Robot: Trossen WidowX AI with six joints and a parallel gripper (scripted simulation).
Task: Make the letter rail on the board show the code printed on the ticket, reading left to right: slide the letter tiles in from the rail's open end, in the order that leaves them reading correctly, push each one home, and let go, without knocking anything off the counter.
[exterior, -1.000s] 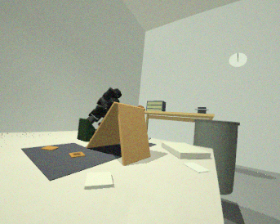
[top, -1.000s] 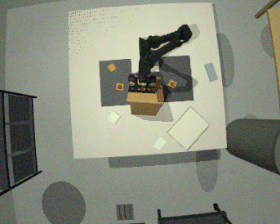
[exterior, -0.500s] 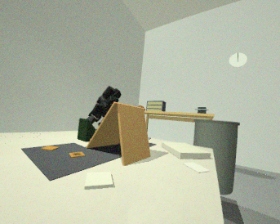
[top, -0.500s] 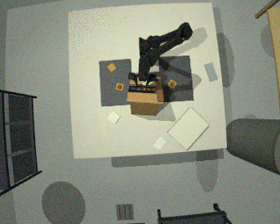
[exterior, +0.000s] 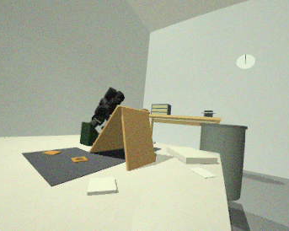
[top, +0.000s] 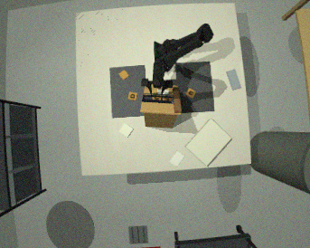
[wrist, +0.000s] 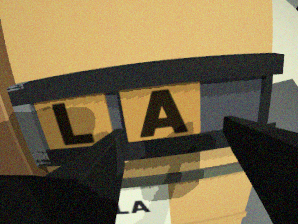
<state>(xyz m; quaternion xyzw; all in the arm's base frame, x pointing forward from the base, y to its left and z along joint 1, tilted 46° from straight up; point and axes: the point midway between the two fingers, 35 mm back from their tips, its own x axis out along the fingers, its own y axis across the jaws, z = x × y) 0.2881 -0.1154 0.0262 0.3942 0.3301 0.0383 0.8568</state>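
Note:
The sloped wooden board [top: 160,107] [exterior: 139,139] bears the dark rail [wrist: 175,67]. In the wrist view, a tile with L [wrist: 75,122] sits in the rail at left and a tile with A [wrist: 161,115] right of it, with a narrow gap between. Bare rail lies right of the A, up to an end post. My gripper [wrist: 174,129] [top: 157,94] is open, its fingertips apart at the rail's lower edge, either side of the A. The ticket [wrist: 150,195] below shows "LA"; a finger may hide more. Loose tiles [top: 123,74] [top: 133,96] [top: 191,92] lie on the mats.
Dark mats [top: 121,106] [top: 204,101] flank the board. A large pale slab [top: 209,142] [exterior: 193,155], small white pieces [top: 126,130] [top: 176,158] and a blue-grey block [top: 233,80] lie on the counter. A dark green box [exterior: 88,134] stands by the arm. A bin [exterior: 222,160] stands beyond the counter edge.

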